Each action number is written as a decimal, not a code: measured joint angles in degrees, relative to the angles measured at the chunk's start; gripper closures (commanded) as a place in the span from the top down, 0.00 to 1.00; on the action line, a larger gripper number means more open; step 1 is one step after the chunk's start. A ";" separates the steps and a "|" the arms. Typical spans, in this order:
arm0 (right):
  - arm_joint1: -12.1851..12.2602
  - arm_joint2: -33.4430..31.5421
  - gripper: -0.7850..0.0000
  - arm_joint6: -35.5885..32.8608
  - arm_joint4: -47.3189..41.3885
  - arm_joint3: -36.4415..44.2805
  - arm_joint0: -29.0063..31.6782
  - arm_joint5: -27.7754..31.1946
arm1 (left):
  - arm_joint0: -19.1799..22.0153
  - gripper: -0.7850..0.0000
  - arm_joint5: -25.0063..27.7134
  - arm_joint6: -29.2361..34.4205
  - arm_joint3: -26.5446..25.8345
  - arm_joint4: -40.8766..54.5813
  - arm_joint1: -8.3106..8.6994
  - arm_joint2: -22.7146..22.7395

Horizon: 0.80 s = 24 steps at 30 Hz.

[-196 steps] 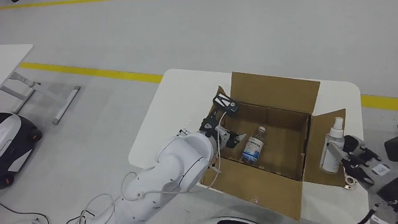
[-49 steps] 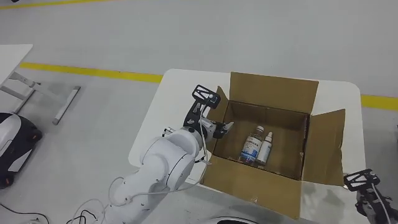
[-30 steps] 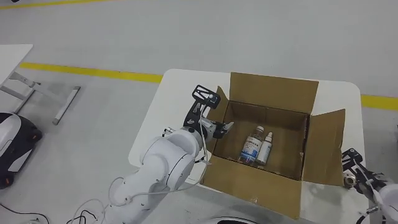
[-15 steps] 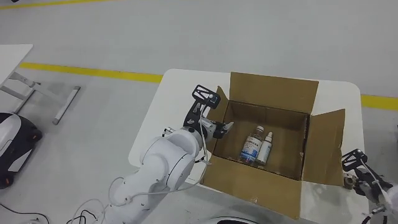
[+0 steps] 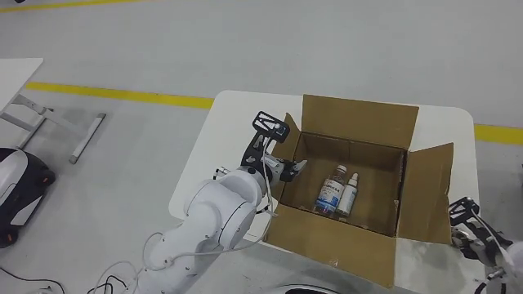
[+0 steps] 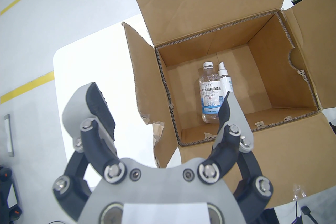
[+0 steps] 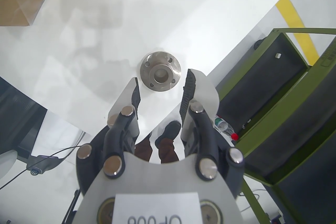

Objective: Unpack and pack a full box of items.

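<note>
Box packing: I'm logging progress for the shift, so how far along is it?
Done: a clear bottle and a spray bottle lie side by side in the box. In hand: the right pincer, open, is poised over the metal flange on the table, not yet gripping it. The left pincer is open and empty by the box's side. Left: flange in, flaps shut.

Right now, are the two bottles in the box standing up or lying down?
Lying down. The clear bottle and the small spray bottle lie flat, side by side on the floor of the box.
</note>
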State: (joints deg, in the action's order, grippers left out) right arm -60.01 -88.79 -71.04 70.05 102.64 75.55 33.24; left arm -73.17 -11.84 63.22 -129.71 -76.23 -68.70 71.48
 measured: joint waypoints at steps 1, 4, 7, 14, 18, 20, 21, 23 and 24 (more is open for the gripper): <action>0.13 0.25 0.50 -0.15 -0.19 -0.41 -0.24 -0.15 | 0.00 1.00 0.00 0.00 0.00 0.00 0.00 0.00; 0.36 1.09 0.47 -0.64 -0.50 -1.83 -1.11 -0.64 | 0.00 1.00 0.00 0.00 0.00 0.00 0.00 0.00; 0.60 2.62 0.48 -1.07 0.30 -2.73 -2.13 -1.07 | 0.00 1.00 0.00 0.00 0.00 0.00 0.00 0.00; 0.86 4.82 0.45 -1.72 0.05 -4.84 -4.01 -1.74 | 0.00 1.00 0.00 0.00 0.00 0.00 0.00 0.00; 0.89 5.91 0.44 -1.69 0.09 -6.13 -4.76 -2.19 | 0.00 1.00 0.00 0.00 0.00 0.00 0.00 0.00; 0.93 6.32 0.44 -1.59 0.19 -6.49 -5.00 -2.40 | 0.00 1.00 0.00 0.00 0.00 0.00 0.00 0.00; 0.95 6.47 0.44 -1.60 0.20 -6.61 -5.07 -2.46 | 0.00 1.00 0.00 0.00 0.00 0.00 0.00 0.00; 1.00 6.72 0.42 -1.62 0.17 -6.88 -5.24 -2.66 | 0.00 1.00 0.00 0.00 0.00 0.00 0.00 0.00; 1.02 6.83 0.42 -1.59 0.15 -7.04 -5.31 -2.74 | 0.00 1.00 0.00 0.00 0.00 0.00 0.00 0.00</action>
State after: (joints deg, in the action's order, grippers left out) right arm -59.00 -81.96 -72.63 70.20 95.60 70.23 30.50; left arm -73.17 -11.84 63.22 -129.71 -76.23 -68.70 71.48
